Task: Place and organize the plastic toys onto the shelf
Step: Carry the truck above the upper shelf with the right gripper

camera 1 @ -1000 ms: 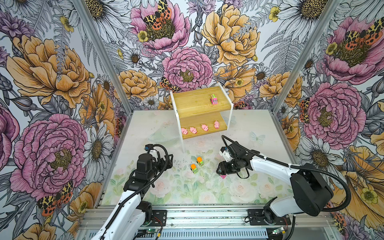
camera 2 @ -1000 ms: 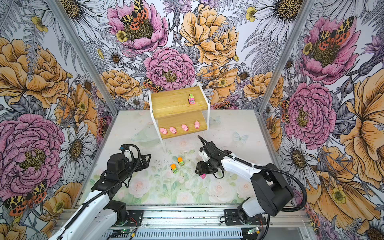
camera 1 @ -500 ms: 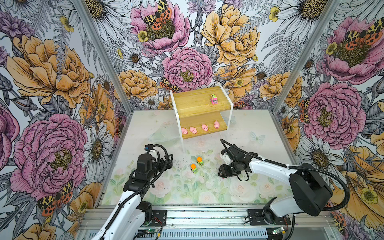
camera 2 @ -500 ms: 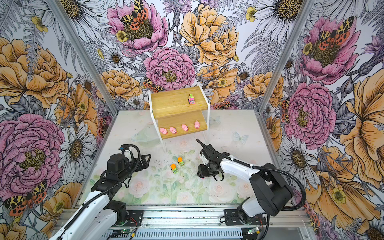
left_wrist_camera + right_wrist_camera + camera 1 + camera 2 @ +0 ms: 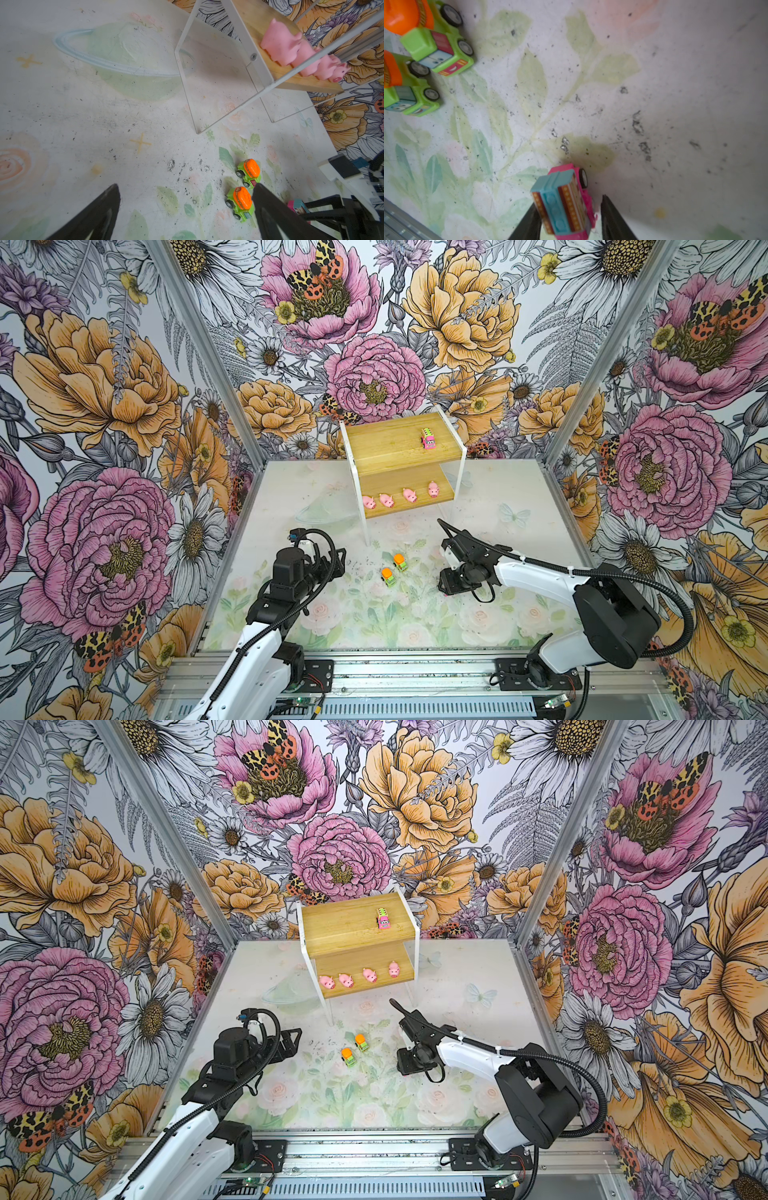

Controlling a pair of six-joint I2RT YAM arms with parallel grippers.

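Note:
The bamboo shelf (image 5: 386,439) stands at the back. Several pink pigs (image 5: 386,500) line its lower tier and a pink striped car (image 5: 428,438) sits on the upper one. Two green trucks with orange tops (image 5: 400,562) (image 5: 388,577) stand on the mat. My right gripper (image 5: 570,202) is down at the mat, its jaws narrowed around a second pink striped car (image 5: 562,201). One finger touches the tilted car and a thin gap shows at the other. In both top views that car is hidden under the gripper (image 5: 446,588). My left gripper (image 5: 186,187) hovers wide open beside the trucks (image 5: 242,199).
The shelf's white and clear side panels and legs (image 5: 226,87) reach down to the mat just behind the trucks. Floral walls close in the left, right and back. A metal rail (image 5: 374,672) runs along the front edge.
My right gripper has dropped to the mat over the pink striped car and its jaws have narrowed around it. The left arm and the other toys have not moved.

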